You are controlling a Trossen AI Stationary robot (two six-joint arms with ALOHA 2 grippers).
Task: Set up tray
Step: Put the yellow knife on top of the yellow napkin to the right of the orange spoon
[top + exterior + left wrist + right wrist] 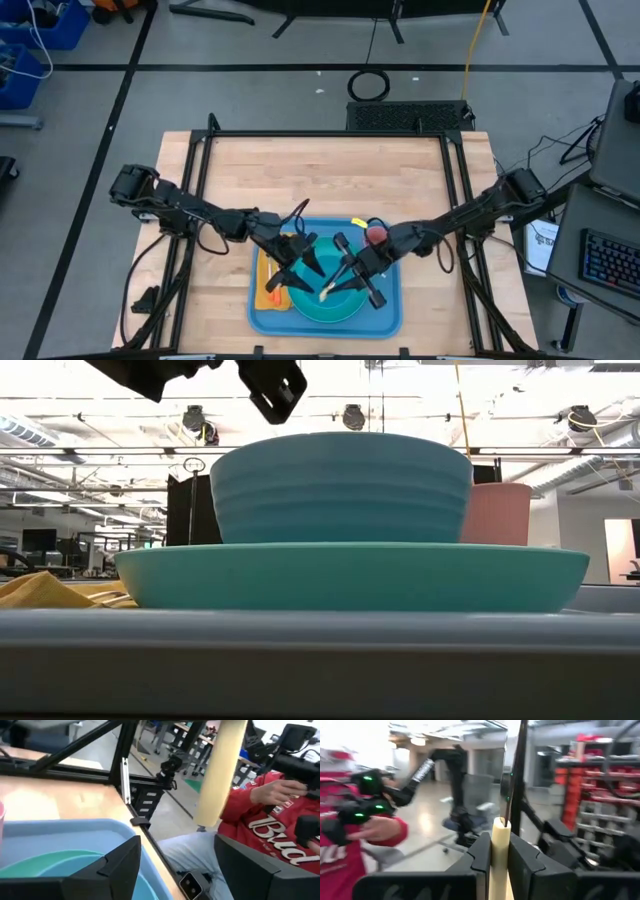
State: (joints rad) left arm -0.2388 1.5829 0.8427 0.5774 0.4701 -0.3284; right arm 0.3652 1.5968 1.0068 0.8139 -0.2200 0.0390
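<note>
The blue tray (390, 310) lies at the table's near middle. On it rests a turquoise plate (350, 575) with a blue bowl (340, 485) standing on it, a pink cup (377, 235) at the far right corner, and a yellow-orange napkin (270, 288) at the left. Over the plate my right gripper (340, 280) is shut on a cream-coloured stick (500, 850). My left gripper (300, 268) hovers beside it, over the tray's left half. It is open (185, 860), with the stick (220, 770) ahead of its fingers and apart from them. My right gripper pinches the cream stick (500, 865) between its two fingers, which lie across it. One end of the stick (501, 824) juts out past the fingers. The stick hangs clear above the plate; its other end (326, 291) shows over the turquoise.
Bare wooden tabletop (330, 170) lies beyond the tray, inside a black frame (205, 150). A person in a red shirt (270, 825) sits past the table's near edge, holding controllers (365, 800).
</note>
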